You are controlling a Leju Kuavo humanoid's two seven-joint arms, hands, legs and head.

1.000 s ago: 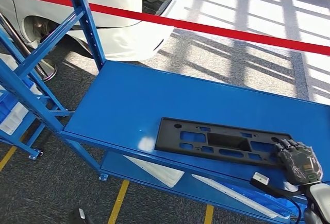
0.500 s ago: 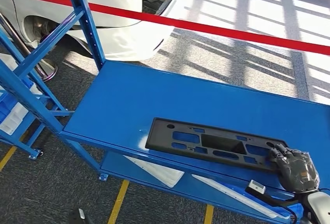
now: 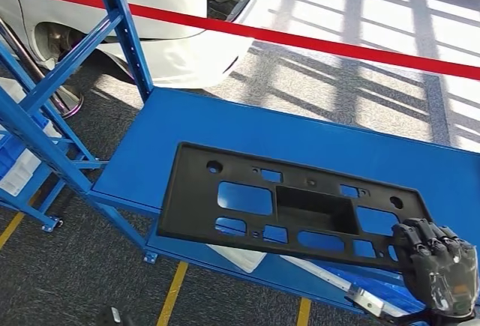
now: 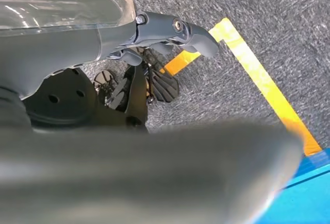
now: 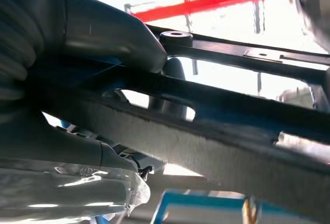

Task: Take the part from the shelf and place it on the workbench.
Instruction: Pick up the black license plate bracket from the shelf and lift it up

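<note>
I'm lifting the plate (image 3: 294, 202) clear of the shelf (image 3: 187, 135)
Right hand (image 3: 442, 270) is clamping fingers on its 4 o'clock corner; left hand is empty

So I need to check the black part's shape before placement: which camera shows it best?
The head view: the whole black part shows, cutouts included, with the right hand gripping its end. The right wrist view gives a close look at its bars under the thumb.
</note>
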